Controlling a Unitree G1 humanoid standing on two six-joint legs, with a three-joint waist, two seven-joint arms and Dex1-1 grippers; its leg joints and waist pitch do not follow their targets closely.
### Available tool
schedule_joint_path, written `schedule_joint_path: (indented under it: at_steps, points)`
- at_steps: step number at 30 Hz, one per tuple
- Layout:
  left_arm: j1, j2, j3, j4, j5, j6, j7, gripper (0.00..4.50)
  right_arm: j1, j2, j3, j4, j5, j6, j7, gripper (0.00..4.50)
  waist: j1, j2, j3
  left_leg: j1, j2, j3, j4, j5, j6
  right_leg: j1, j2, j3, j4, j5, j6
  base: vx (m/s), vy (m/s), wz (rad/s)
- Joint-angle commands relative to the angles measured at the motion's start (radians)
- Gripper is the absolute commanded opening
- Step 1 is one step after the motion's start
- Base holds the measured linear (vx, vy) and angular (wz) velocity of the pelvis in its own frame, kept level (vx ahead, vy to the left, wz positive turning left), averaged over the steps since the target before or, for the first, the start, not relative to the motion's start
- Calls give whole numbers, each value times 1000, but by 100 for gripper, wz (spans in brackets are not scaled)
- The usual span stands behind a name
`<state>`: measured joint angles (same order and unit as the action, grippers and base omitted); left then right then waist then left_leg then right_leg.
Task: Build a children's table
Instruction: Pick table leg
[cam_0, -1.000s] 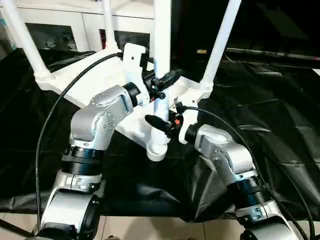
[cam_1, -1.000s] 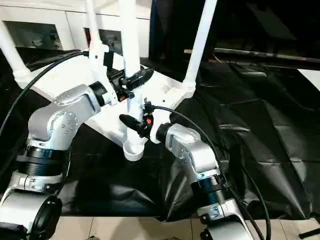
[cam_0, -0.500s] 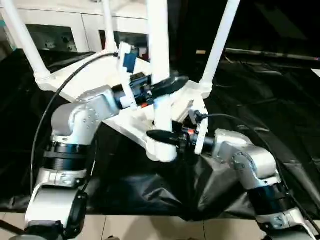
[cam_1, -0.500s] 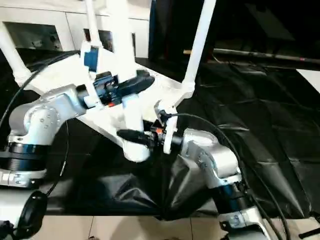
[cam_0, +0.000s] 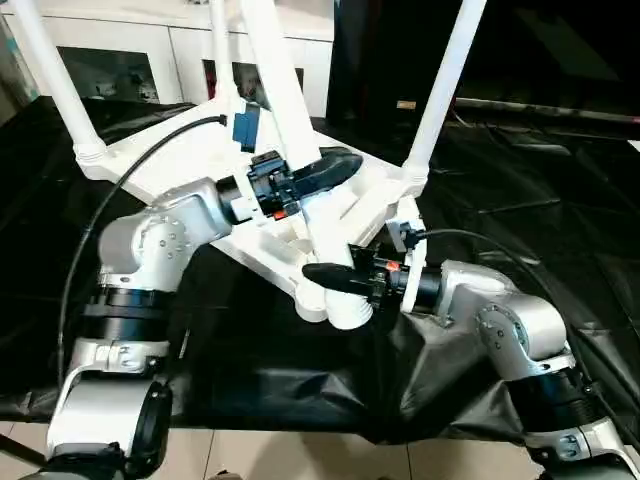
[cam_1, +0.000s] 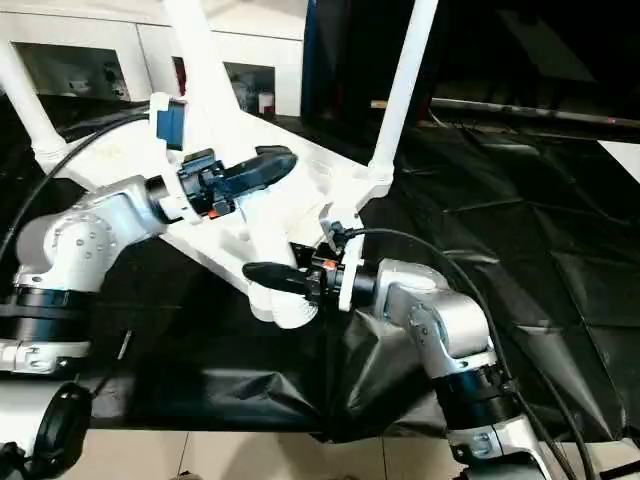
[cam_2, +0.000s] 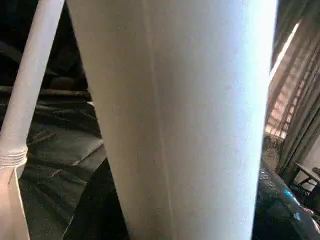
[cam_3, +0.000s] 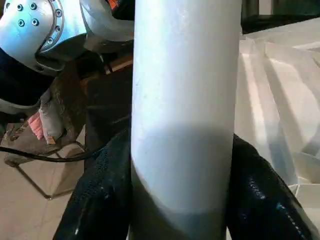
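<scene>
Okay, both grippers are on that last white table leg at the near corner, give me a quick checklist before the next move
1. Right gripper shut on the long white cylindrical leg near its base: ok.
2. Left gripper closed around the same leg higher up: ok.
3. Leg upright over the round near-corner socket: not ok, it leans away.
4. Leg seated fully: cannot tell.
5. Other three legs standing in the white ribbed plastic tabletop: ok.
6. Right arm's black cable off the leg: ok.
</scene>
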<state>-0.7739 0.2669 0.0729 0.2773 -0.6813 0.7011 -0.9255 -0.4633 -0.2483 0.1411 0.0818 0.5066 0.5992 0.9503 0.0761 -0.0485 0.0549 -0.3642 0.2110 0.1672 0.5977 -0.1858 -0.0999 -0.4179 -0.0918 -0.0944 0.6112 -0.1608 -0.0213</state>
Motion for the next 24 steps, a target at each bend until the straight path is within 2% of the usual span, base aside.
schedule_joint_path:
  at_steps: [1,4,6,7,8,17,18,19,20,21,24]
  points:
    - [-32,12,32,25,36,-21,69,191,-4,-1,9,-69,28,-20,44,191,3,1,-73,2,10,7,-65,-124,12,70,-43,47,-66,-232,-148,0,0,0]
    - [-40,10,36,26,34,-17,79,190,-2,2,13,-67,16,-30,36,191,6,1,-73,0,10,8,-64,-116,12,71,-43,47,-64,-221,-150,0,0,0]
    - [-45,17,21,18,45,-7,80,188,-4,15,21,-52,-19,-72,8,191,6,1,-74,0,10,7,-64,-111,12,71,-43,47,-63,-215,-150,0,0,0]
    - [-45,23,7,14,58,-11,78,187,-6,19,19,-47,-17,-68,4,247,6,1,-73,0,9,8,-65,-114,9,70,-43,47,-65,-222,-148,0,0,0]
    - [-44,29,-7,10,73,-22,72,186,-8,21,18,-42,-13,-59,3,261,7,2,-73,1,10,7,-65,-117,8,70,-43,47,-64,-225,-148,0,0,0]
    - [-43,36,-22,6,90,-33,65,185,-13,18,21,-36,-17,-52,2,261,12,2,-73,2,11,8,-66,-119,7,70,-43,47,-64,-217,-148,0,0,0]
    - [-43,40,-33,2,102,-41,61,184,-16,16,23,-31,-22,-48,-1,291,11,2,-73,2,11,7,-66,-120,6,70,-43,47,-64,-220,-146,0,0,0]
    - [-56,55,-80,-20,121,-45,16,184,-46,-20,43,-14,-34,-11,28,298,9,-19,-73,1,11,9,-66,-115,9,72,-42,47,-67,-228,-140,0,0,0]
    - [-61,61,-99,-29,129,-47,-3,184,-58,-36,51,-8,-37,4,41,298,12,-6,-74,3,12,5,-68,-110,8,72,-41,47,-61,-237,-134,0,0,0]
    - [-67,67,-118,-37,135,-49,-22,184,-70,-51,58,-2,-38,19,55,298,11,-4,-72,4,13,7,-67,-113,9,69,-43,49,-64,-238,-130,0,0,0]
    - [-69,84,-148,-50,135,-40,-68,181,-77,-79,61,-9,-20,54,105,298,12,-7,-72,3,13,7,-66,-110,5,71,-45,49,-62,-230,-135,0,0,0]
